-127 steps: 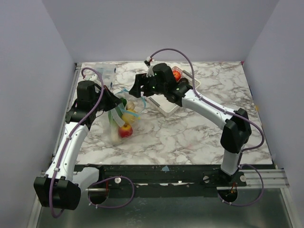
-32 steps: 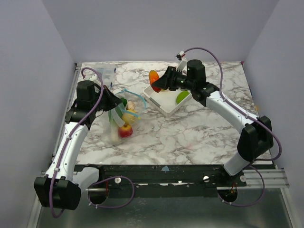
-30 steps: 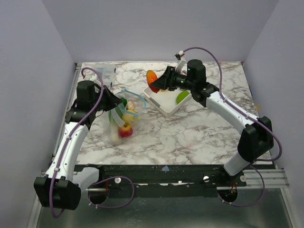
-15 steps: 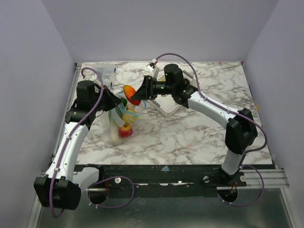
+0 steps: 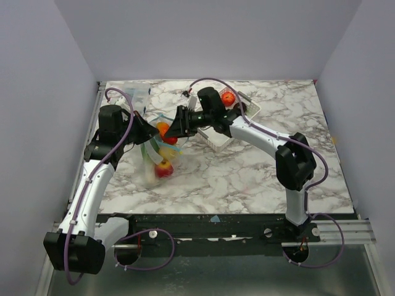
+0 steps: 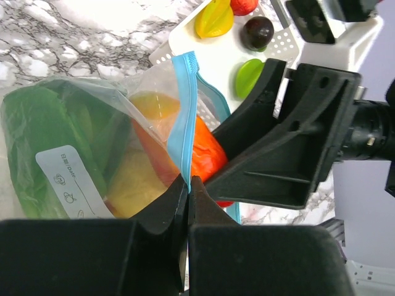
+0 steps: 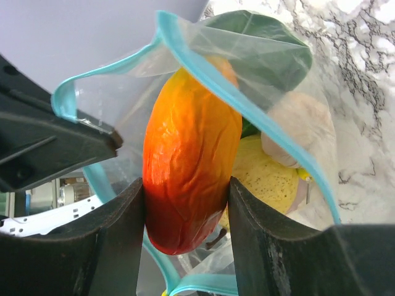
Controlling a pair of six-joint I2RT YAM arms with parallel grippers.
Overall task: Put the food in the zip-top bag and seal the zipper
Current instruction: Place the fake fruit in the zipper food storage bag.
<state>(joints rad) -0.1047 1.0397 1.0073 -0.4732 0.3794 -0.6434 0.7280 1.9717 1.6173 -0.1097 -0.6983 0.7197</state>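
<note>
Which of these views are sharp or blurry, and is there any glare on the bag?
Top external view: even, soft light, with faint shadows on the table. Left wrist view: the left gripper is dark and blurred up close, while the zipper is crisp. Right wrist view: the orange-red food is sharp with small highlights; the zip-top bag looks hazy, with no hard glare.

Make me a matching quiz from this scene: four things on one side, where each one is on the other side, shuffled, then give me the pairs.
Things:
1. orange-red fruit
2. yellow star fruit
3. zipper
4. green vegetable

Places:
A. in the white basket
B. pinched in the shut left gripper
C. inside the zip-top bag, behind the clear plastic
D. held by the right gripper at the bag mouth

Pairs: 1-D, 2-A, 3-B, 4-C
</note>
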